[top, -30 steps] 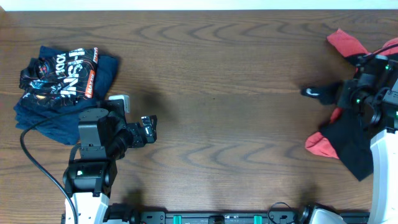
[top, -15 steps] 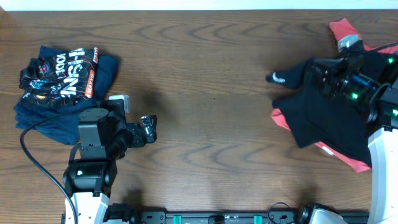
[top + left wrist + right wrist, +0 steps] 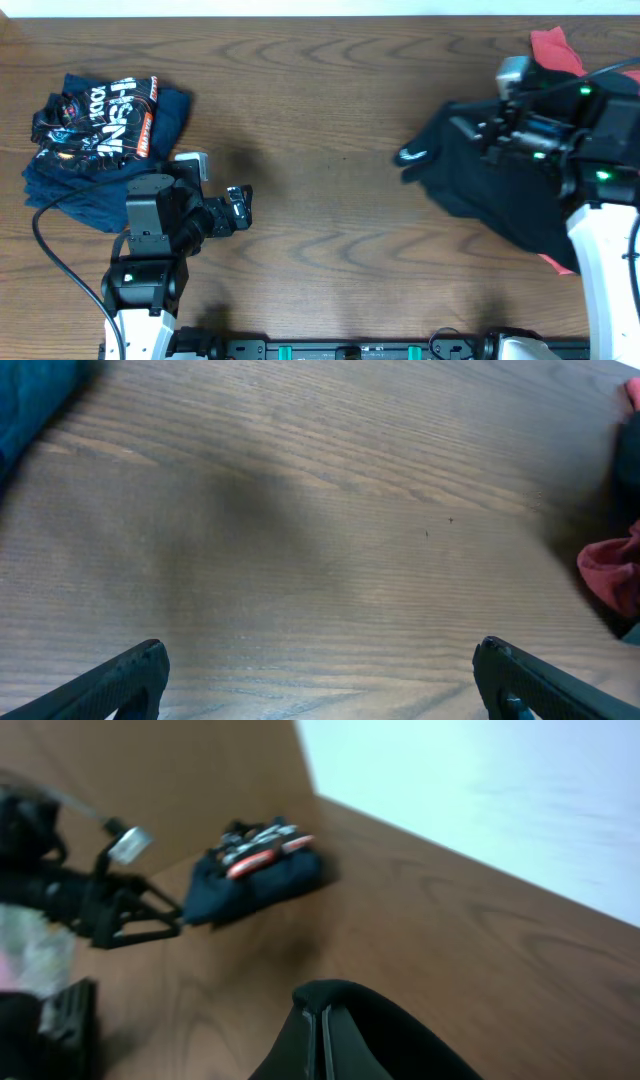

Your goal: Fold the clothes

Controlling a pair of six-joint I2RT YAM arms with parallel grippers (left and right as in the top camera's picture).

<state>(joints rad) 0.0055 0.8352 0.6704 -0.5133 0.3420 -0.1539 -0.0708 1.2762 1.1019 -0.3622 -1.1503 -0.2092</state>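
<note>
Overhead + both wrist views, one moment. I run the rig remotely; L/R are the robot's own.

(a) Task item 1: black-and-red garment, R side of the wooden tabletop. It's bunched and mostly black. Red shows at the far R edge and again at the near R corner. One black flap w/ a small white mark reaches toward the tabletop's centre. In L wrist view I see only its edge at the far R of frame, a red fold w/ black above.

(b) R arm sits over the garment, w/ its wrist hardware on top of the cloth. R fingers: in R wrist view they read as a dark blurred mass w/ only a thin seam between them, i.e. pinched together. In overhead they're buried in the black cloth, so I take them as clamped on the garment.

(c) Task item 2: dark blue shirt w/ white/orange print, a compact folded pile at the far L corner. R wrist view shows it well apart from the garment, across bare wood.

(d) L arm is at the near L, just beside the shirt pile and pointing toward centre. L fingers are spread wide, one at each lower corner of L wrist view. They hold nothing, w/ bare wood grain between them. A sliver of blue cloth shows at top L of that view.
</note>
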